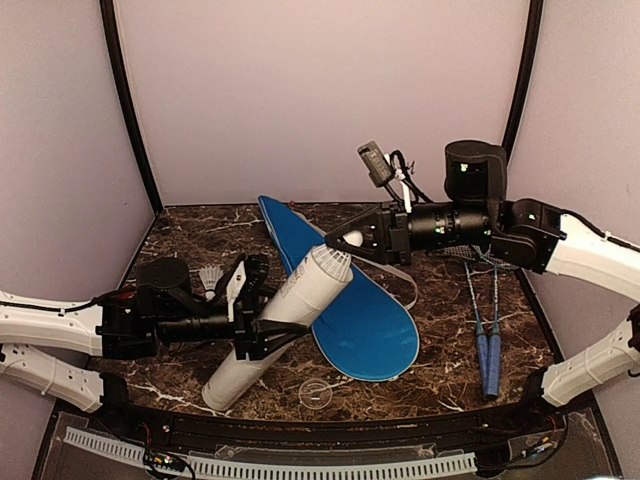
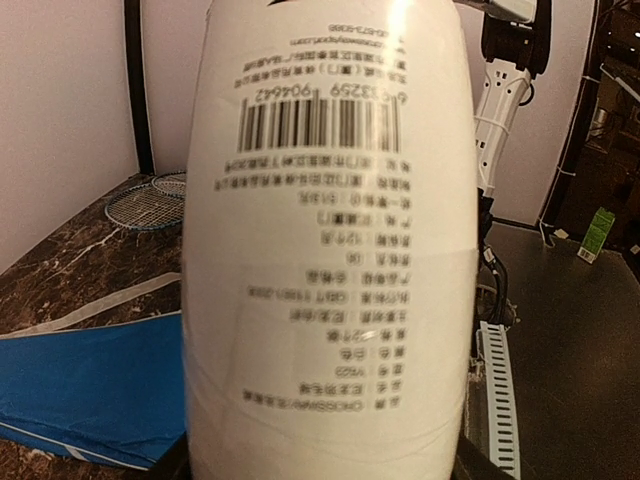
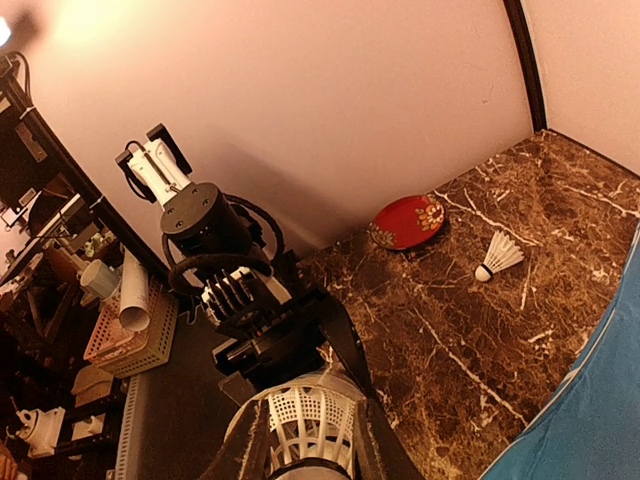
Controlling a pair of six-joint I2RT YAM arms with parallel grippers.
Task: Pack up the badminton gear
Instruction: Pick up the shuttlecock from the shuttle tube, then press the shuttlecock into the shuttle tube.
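Two grips held as we looked: our left gripper [image 1: 262, 314] clamped round the tilted long white tube [image 1: 305, 285] at near left, our right gripper [image 1: 345, 241] pinching a shuttlecock [image 3: 300, 425] just at its raised mouth, so we judged it needed aligning squarely before release.

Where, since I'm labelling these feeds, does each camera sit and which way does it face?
Top external: above and behind the robot, looking down at the marble table; both arms show.
Left wrist: on the left arm, facing the white tube that the left gripper holds.
Right wrist: on the right arm, facing the left arm; the right gripper holds a shuttlecock.
Shared: top and left wrist both show the tube and blue cover.
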